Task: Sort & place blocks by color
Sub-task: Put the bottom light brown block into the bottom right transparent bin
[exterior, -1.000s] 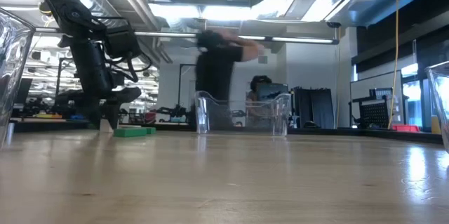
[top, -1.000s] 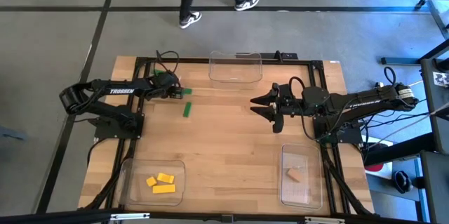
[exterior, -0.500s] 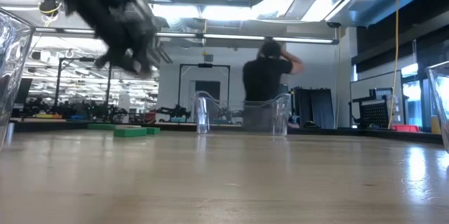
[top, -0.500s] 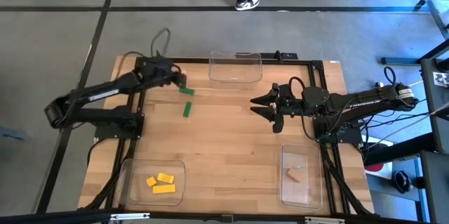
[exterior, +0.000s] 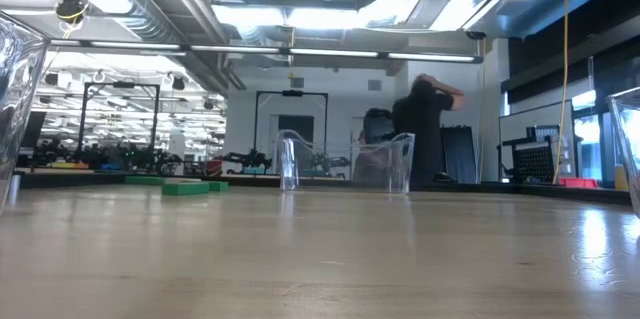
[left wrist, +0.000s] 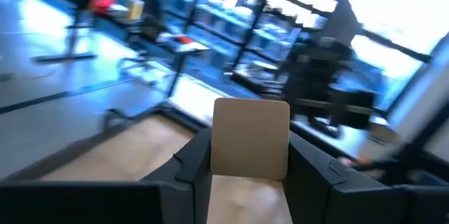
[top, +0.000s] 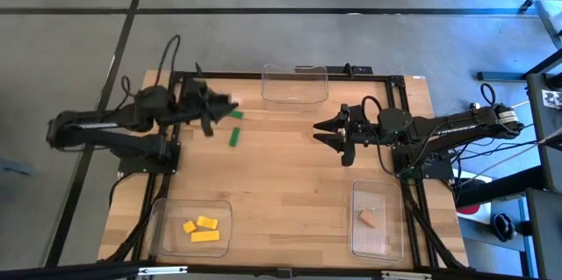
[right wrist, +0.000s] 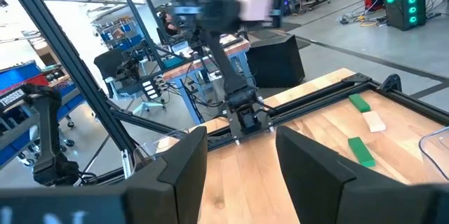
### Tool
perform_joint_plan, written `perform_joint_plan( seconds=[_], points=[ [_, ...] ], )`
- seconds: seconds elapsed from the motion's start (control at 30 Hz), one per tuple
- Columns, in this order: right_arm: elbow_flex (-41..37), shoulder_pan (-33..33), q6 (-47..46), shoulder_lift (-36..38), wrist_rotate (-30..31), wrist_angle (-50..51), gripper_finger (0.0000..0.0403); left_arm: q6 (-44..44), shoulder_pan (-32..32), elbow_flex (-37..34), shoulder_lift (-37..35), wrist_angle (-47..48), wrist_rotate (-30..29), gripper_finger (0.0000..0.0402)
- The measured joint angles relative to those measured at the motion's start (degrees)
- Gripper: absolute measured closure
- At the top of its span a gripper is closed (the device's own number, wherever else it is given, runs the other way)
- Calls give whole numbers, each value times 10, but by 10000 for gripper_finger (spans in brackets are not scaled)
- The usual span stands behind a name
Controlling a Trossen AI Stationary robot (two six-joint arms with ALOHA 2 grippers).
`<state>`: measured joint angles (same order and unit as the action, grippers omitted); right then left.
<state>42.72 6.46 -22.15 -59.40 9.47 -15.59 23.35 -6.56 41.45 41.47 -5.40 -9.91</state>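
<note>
Bright ceiling lights; left wrist view motion-blurred.

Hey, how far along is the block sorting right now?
Done: three yellow blocks in the left tray, one tan block in the right tray. In hand: the left gripper holds another tan block aloft. Left: green blocks on the table; the right gripper waits open.

Two dark jointed arms, black cables looping off the links, flat dark fingers (right wrist: 182, 171) (angular, blocky), white lettering
</note>
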Motion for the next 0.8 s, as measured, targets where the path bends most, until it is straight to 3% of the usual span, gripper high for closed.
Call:
perform_joint_plan(
  seconds=[0.13,0.27,0.5,0.8],
  points=[
    [0,0,1,0,0,0,228,-21,90,0,40,-60,-41,279],
    [0,0,3,0,0,0,228,-38,139,0,89,-135,-60,279],
    [0,0,3,0,0,0,228,-45,148,0,126,-198,-73,279],
    [0,0,2,0,0,0,228,-47,148,0,124,-200,-69,279]
  ],
)
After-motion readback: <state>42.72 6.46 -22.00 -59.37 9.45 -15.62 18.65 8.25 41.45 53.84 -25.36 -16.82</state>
